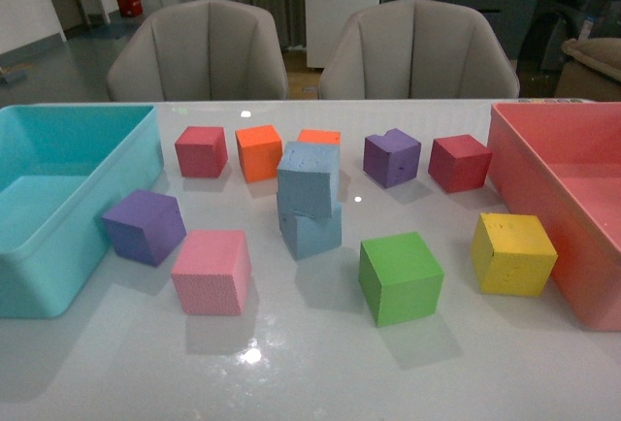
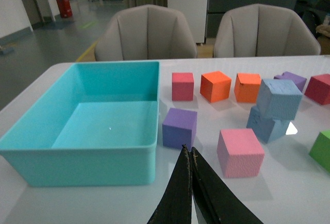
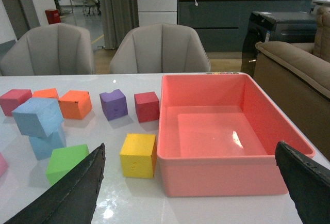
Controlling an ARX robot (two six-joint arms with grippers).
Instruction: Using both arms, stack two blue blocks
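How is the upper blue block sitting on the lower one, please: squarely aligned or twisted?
Twisted. The upper blue block rests on the lower blue block but is rotated and offset, overhanging its edge; the left wrist view shows the same skew.

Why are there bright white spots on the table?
Front view: overhead lamps glint off the glossy table, brightest before the pink cube. Left wrist view: a glare patch beside the stacked blue blocks. Right wrist view: a glint inside the pink bin.
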